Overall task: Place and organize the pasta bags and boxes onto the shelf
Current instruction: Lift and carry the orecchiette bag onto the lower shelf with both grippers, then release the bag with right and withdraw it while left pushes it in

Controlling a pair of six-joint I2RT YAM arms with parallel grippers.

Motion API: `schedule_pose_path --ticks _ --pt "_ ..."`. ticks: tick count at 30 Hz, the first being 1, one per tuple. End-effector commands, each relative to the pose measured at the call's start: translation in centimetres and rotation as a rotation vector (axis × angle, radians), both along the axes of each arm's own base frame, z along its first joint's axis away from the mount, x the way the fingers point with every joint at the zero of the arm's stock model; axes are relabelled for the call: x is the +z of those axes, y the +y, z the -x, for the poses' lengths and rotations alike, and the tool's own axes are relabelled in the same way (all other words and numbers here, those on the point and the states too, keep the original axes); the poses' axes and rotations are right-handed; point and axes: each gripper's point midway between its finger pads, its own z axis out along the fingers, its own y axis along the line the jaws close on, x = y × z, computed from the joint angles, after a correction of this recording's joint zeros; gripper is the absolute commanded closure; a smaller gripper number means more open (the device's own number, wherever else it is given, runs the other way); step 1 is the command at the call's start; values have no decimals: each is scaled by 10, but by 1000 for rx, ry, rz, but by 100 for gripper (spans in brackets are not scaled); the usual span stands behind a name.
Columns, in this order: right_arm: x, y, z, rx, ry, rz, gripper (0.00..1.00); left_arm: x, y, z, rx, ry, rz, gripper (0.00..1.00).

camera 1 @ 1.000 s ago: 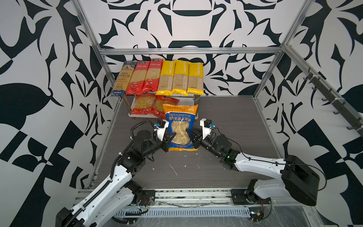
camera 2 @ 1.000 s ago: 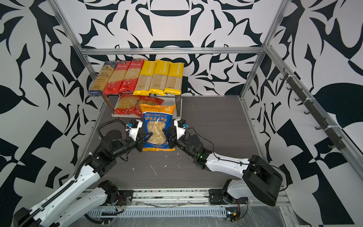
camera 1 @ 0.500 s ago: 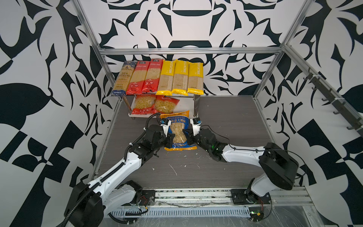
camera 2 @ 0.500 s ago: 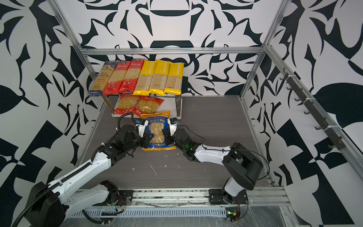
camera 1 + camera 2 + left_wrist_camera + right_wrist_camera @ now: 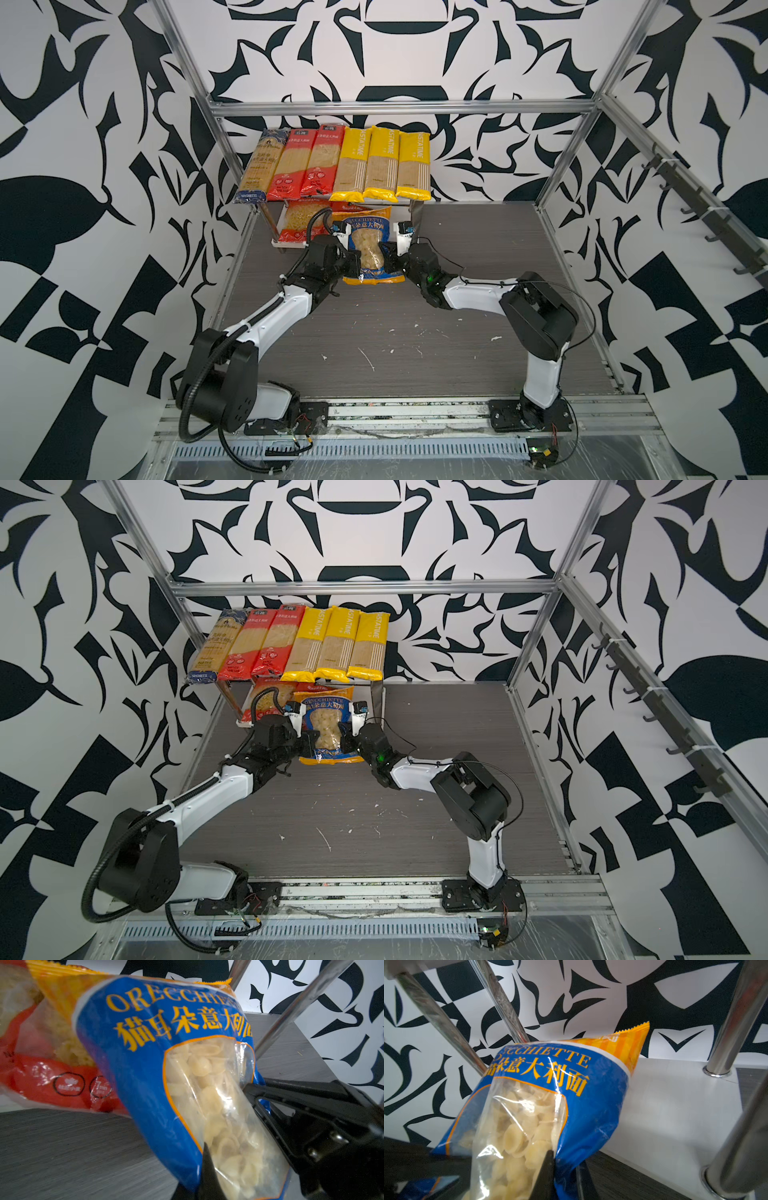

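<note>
The blue-orange orecchiette bag point(image 5: 371, 249) point(image 5: 327, 729) hangs tilted just in front of the shelf's lower tier. My left gripper point(image 5: 353, 264) point(image 5: 204, 1159) is shut on its left edge. My right gripper point(image 5: 392, 262) point(image 5: 556, 1159) is shut on its right edge. In the right wrist view the bag point(image 5: 591, 1105) has its orange top over the shelf's white lower board point(image 5: 675, 1105). A short red packet point(image 5: 297, 220) point(image 5: 41, 1076) lies on that board beside the bag point(image 5: 145, 1064). The top tier carries a dark-blue packet point(image 5: 262, 170), two red packets point(image 5: 307, 164) and three yellow ones point(image 5: 381, 162).
The shelf's shiny front right leg point(image 5: 415, 212) point(image 5: 733, 1043) stands close beside my right gripper. Aluminium frame rails point(image 5: 399, 108) run behind and along both sides. Pale crumbs point(image 5: 365, 357) are scattered on the dark table. A rail of hooks point(image 5: 706, 208) lines the right wall.
Both arms have carried the bag away from the table's front towards the shelf. Its top has gone from short of the rack to the front of the lower tier.
</note>
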Motion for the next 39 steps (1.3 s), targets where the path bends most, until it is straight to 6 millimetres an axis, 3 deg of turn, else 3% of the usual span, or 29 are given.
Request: schedule_pose_path --ticks 1,3,6,10,13,24,29,33,39 --pt "59 9 -12 2 -167 -93 100 56 -7 -31 17 -170 82 98" --pt "50 13 -16 12 -157 -64 95 49 -9 -38 19 -155 78 98" --pt "42 13 -17 9 -142 -50 80 37 -8 -47 38 -133 72 99" --pt "40 6 -7 19 -122 -33 64 32 0 -56 67 -122 79 100" --pt "37 -3 4 27 -106 6 59 33 4 -60 78 -121 75 100" --pt "50 -58 51 -26 -114 19 54 32 5 -76 104 -95 55 100" --pt "63 -87 66 -92 -130 0 54 44 2 -91 154 -80 124 100" --pt "58 -109 77 -148 -91 -27 56 49 -11 -108 159 -52 207 100" --pt "36 -139 98 -215 20 -61 59 56 -14 -132 188 -77 221 100"
